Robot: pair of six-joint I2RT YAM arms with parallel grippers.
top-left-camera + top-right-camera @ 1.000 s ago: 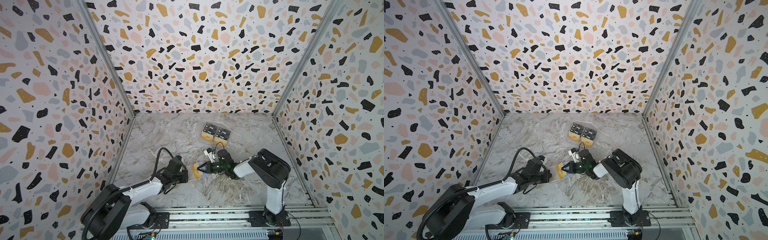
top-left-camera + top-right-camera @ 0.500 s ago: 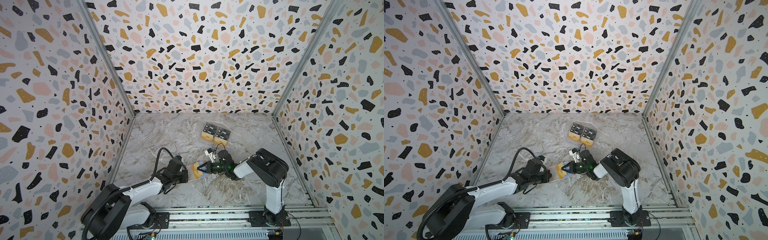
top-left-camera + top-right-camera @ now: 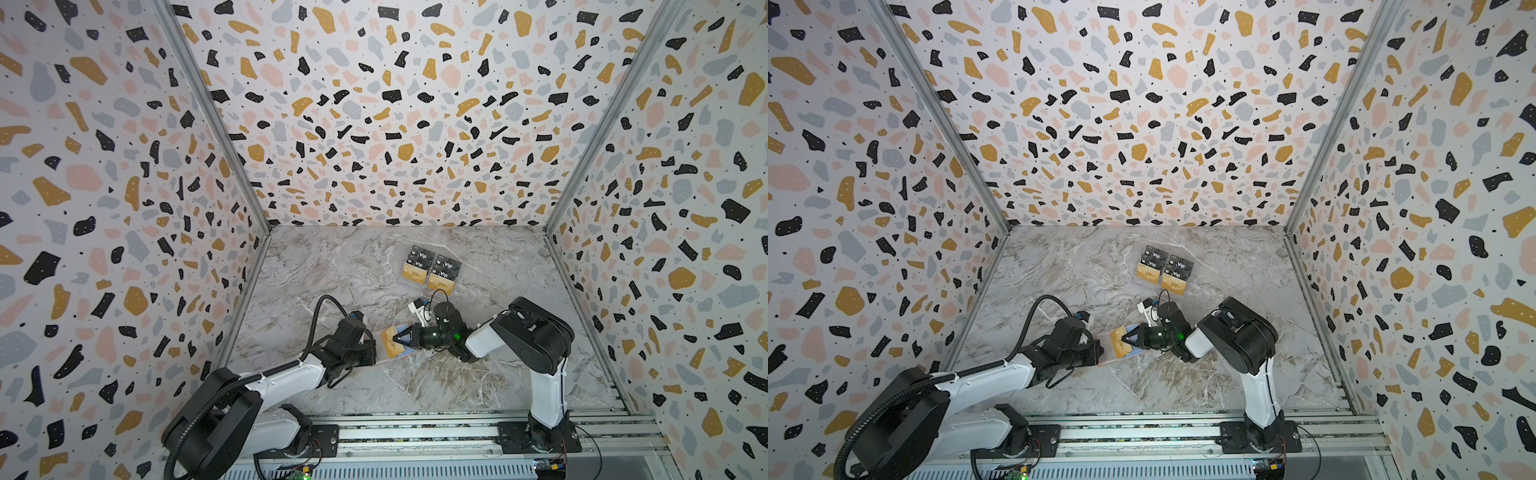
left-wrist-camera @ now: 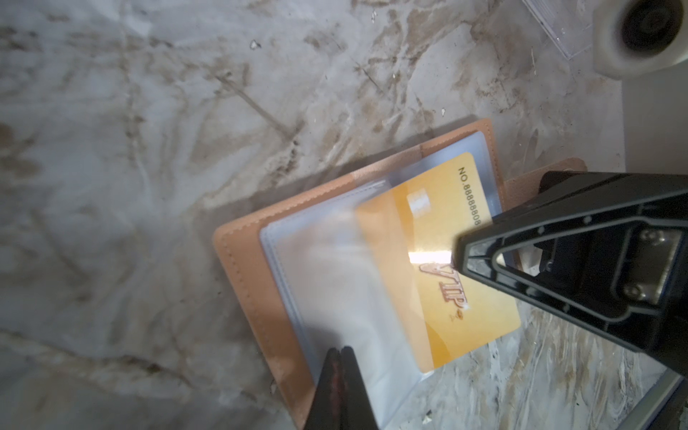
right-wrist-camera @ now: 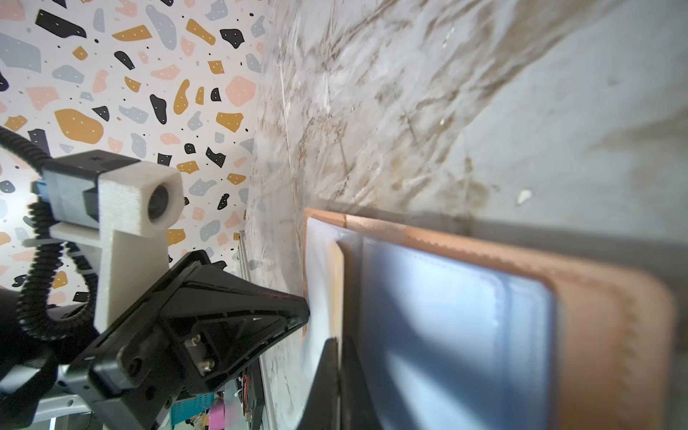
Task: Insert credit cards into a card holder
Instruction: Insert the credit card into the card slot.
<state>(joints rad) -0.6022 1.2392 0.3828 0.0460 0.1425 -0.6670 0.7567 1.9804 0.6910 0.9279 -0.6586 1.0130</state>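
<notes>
Lying open on the marble bench (image 3: 332, 270), the peach card holder (image 4: 242, 283) sits near the front rail, between the two arms. The left pincer (image 4: 339, 353) is pressed together on a clear sleeve (image 4: 335, 298) of the holder, lifting that sleeve's edge off the leather. The right pincer (image 5: 338, 357) reaches in from the opposite side and is clamped on a gold card (image 4: 439, 231) marked VIP. One end of the card is tucked in among the sleeves, and the rest lies mostly over the holder's clear sleeves. The two pincer tips come close together over the holder in both top views. Further back, well apart from all this, a clear stand (image 3: 428, 286) carries black Vip cards (image 3: 423, 255) with two more gold cards (image 3: 414, 273) in front of them.
</notes>
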